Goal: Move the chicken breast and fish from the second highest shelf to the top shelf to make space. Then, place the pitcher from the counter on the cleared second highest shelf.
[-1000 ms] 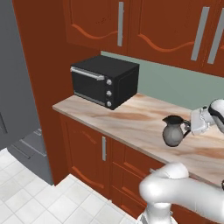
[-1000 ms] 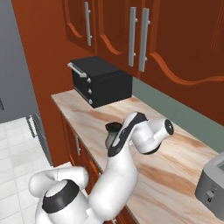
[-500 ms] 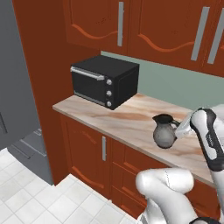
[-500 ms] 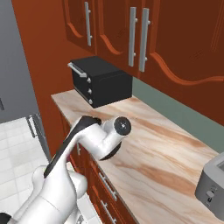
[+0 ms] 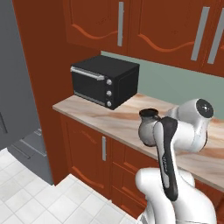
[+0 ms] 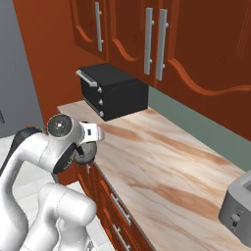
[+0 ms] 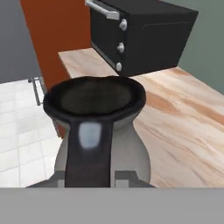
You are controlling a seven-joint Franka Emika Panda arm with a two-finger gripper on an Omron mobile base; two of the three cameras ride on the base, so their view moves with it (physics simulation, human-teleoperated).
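The gripper (image 7: 89, 177) pinches the pitcher (image 7: 98, 127) by its handle, held upright in the air off the counter (image 5: 127, 127) edge. It has swung leftward from over the counter within a second, so the carry toward the fridge has begun.
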